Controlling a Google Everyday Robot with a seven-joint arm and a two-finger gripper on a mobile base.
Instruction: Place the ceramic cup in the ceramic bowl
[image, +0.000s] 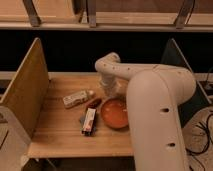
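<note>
Tool (109, 90) located behind ceramic bowl (114, 113), worktop (60, 135) centre | tool state cannot be told | bowl's right rim covered by arm (155, 115)

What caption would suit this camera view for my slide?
White arm's gripper hovers by the far rim of the reddish-orange ceramic bowl on a wooden table, a red-and-white box alongside.

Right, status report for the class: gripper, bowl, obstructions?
Gripper low, just behind ceramic bowl. Cup not discernible. White bottle, red-and-white box left of bowl.
</note>
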